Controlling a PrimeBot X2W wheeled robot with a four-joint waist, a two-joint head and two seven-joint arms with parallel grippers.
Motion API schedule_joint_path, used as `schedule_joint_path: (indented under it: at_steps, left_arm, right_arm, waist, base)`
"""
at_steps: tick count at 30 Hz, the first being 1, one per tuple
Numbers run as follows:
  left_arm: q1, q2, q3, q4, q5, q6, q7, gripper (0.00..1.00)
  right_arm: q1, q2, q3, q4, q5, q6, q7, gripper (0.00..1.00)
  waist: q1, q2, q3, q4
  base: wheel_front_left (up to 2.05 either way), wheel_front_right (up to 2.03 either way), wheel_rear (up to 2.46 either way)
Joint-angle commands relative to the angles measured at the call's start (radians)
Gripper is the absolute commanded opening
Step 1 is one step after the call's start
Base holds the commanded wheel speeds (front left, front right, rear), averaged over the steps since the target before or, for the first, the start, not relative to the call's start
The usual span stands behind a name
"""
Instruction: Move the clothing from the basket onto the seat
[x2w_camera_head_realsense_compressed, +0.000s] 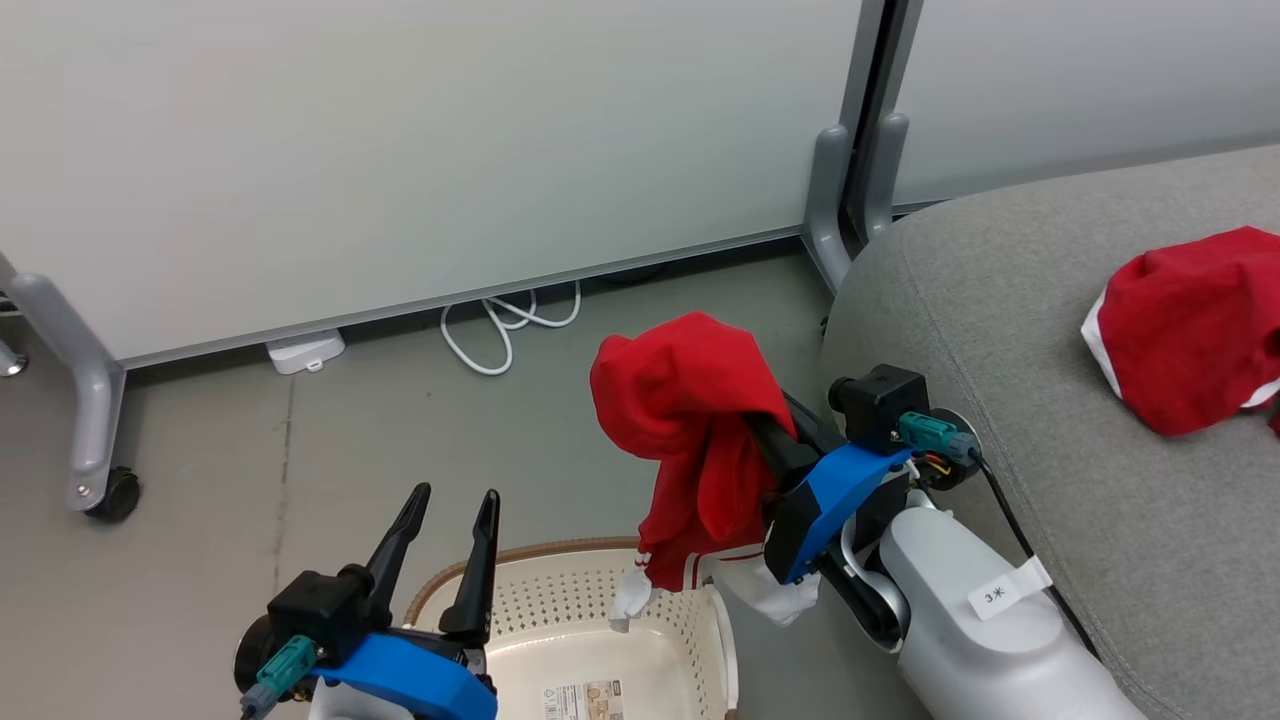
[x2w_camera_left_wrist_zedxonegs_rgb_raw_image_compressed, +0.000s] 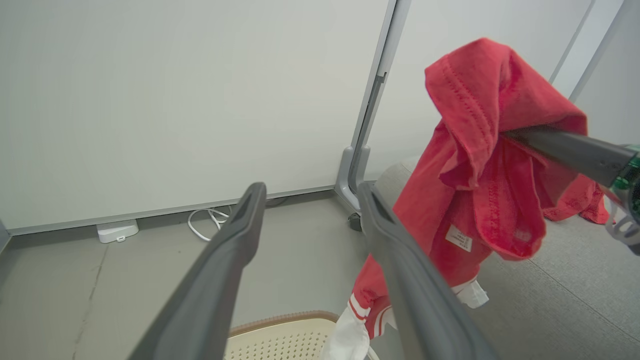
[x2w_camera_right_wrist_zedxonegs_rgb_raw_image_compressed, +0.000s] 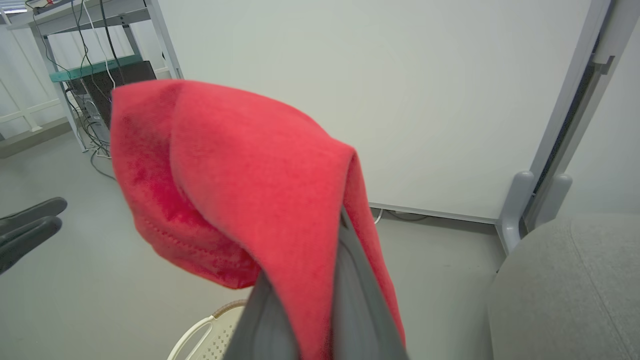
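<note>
The right gripper (x2w_camera_head_realsense_compressed: 772, 442) clamps its fingers on a red striped-sleeve garment (x2w_camera_head_realsense_compressed: 685, 400) hanging over the basket (x2w_camera_head_realsense_compressed: 560, 552) rim beside the sofa (x2w_camera_head_realsense_compressed: 1050, 380). The left gripper (x2w_camera_head_realsense_compressed: 455, 502) is empty, fingers apart.

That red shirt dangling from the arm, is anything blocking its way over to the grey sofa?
Nothing visible does. The red shirt hangs from the right gripper by the basket; the sofa begins just beyond that arm, its near cushion bare. Another red garment lies farther along the seat.
</note>
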Motion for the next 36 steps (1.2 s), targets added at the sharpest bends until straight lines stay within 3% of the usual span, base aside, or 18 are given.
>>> schedule_joint_path:
  at_steps: [1,26,36]
  left_arm:
    - [0.002,0.001,0.000,-0.002,0.005,-0.002,-0.005,1.00]
    - [-0.048,0.011,0.005,-0.012,0.027,-0.002,-0.005,1.00]
    - [-0.056,0.014,0.004,-0.013,0.030,-0.002,-0.005,1.00]
  right_arm:
    - [0.007,-0.002,-0.003,-0.004,-0.001,0.000,-0.005,0.00]
    - [-0.003,-0.002,-0.055,-0.021,-0.032,0.000,-0.005,0.00]
    - [0.005,-0.002,-0.071,-0.030,-0.037,0.000,-0.005,0.00]
  waist:
    - [0.0000,0.0000,0.002,-0.014]
    - [0.0000,0.0000,0.054,-0.296]
    - [0.0000,0.0000,0.066,-0.360]
  base:
    - [0.00,0.00,0.00]
    - [0.00,0.00,0.00]
    - [0.00,0.00,0.00]
